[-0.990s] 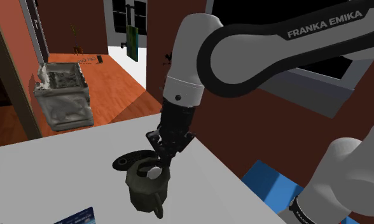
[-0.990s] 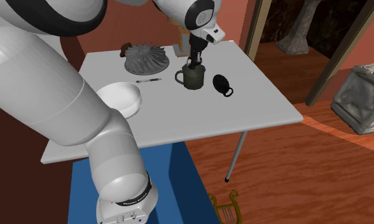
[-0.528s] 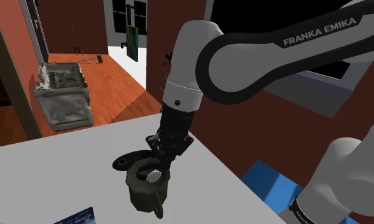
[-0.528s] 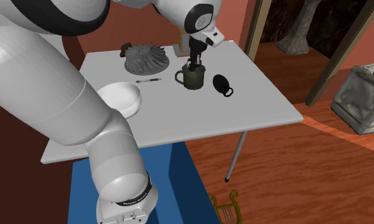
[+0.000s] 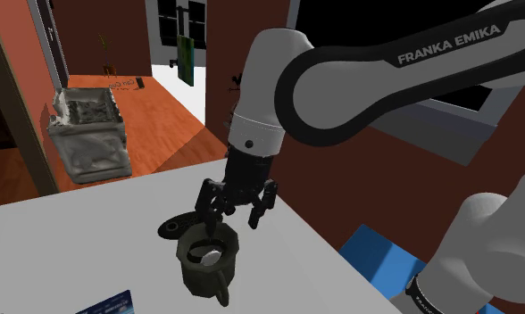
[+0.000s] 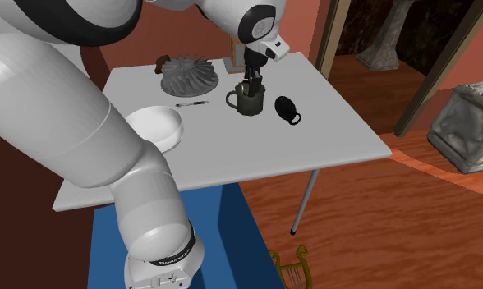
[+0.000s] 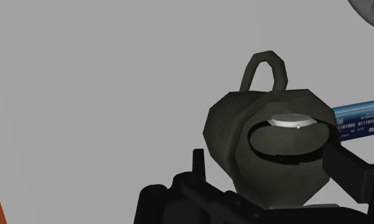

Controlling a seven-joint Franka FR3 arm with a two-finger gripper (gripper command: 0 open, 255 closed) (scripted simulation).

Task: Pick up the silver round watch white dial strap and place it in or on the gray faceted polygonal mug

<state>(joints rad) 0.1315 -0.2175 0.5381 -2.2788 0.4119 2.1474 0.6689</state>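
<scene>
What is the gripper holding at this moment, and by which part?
Nothing is held. The gripper is open above the mug, and the watch lies inside the mug, apart from the fingers.

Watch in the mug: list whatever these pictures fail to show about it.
- Wrist view: markings on the watch are too small to read.
- Shoulder view: the wall of the mug hides how deep the watch sits.
- Second exterior view: the open claw over the mug hides the watch.
</scene>
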